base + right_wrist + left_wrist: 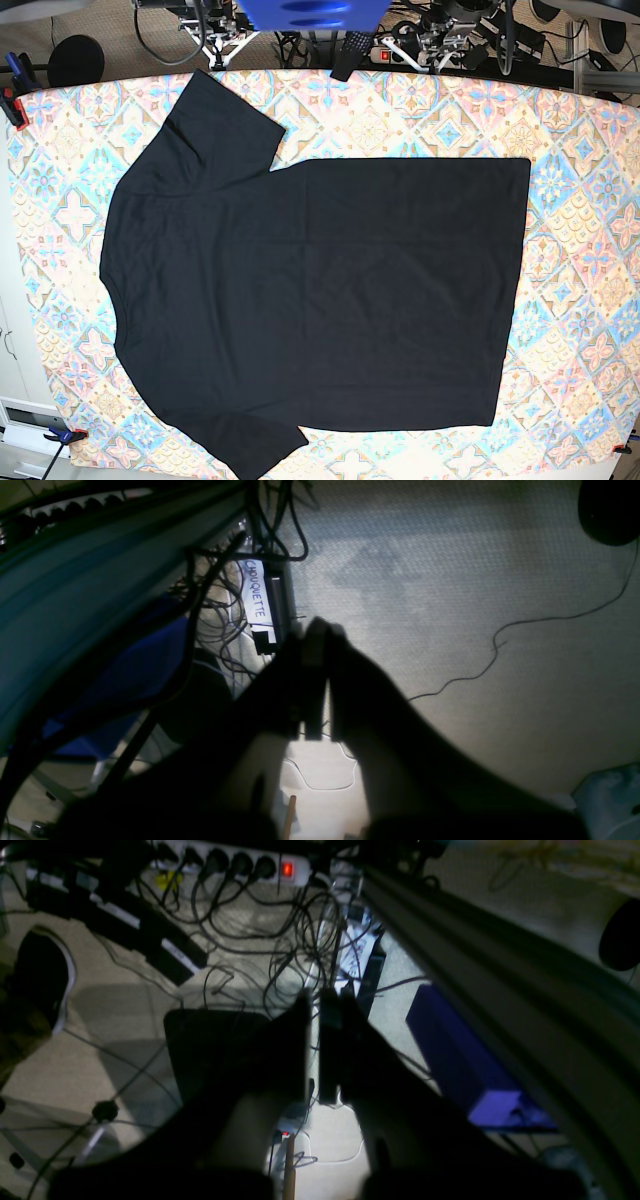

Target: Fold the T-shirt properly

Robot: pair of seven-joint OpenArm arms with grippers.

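The black T-shirt lies spread flat on the table in the base view. Its neck points left, its hem runs down the right side, and one short sleeve reaches toward the far edge while the other lies at the near edge. Neither gripper is over the cloth. In the left wrist view, my left gripper hangs beyond the table above the floor, its jaws pressed together with nothing between them. My right gripper hangs the same way in the right wrist view, shut and empty.
A colourful patterned tablecloth covers the table, clamped at the left corner. Below the grippers are a power strip, tangled cables, a blue box, a table rail and a labelled box.
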